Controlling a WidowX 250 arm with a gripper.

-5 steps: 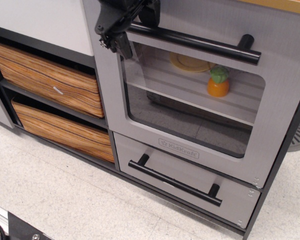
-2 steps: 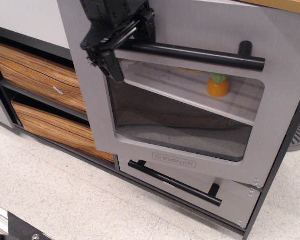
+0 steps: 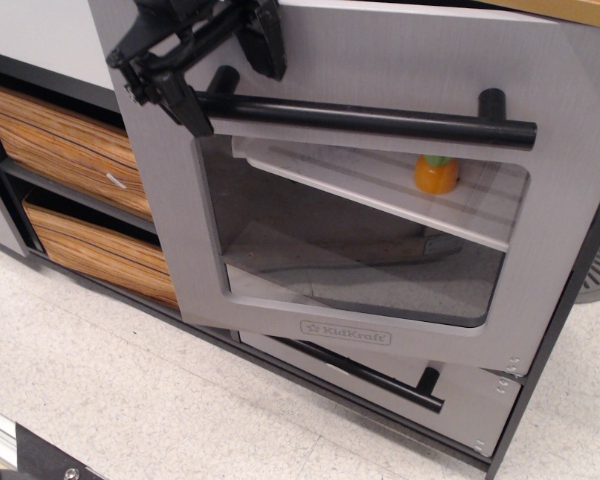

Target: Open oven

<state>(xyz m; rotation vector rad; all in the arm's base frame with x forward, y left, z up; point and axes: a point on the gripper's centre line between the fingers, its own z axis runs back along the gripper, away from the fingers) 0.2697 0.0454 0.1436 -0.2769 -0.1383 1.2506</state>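
The oven (image 3: 360, 250) door now swings further out from the cabinet than a moment ago, its left edge covering more of the striped bins (image 3: 70, 160), with the gripper (image 3: 195, 85) seemingly clamped round the handle (image 3: 365, 118), so opening is well underway.

The gripper (image 3: 215, 70) is cut off by the top edge, so its arm is unseen. Below and right of it, the drawer (image 3: 460, 395) and its handle are partly hidden behind the oven (image 3: 380, 70) door. The orange toy (image 3: 436, 174) is partly masked by the door frame.
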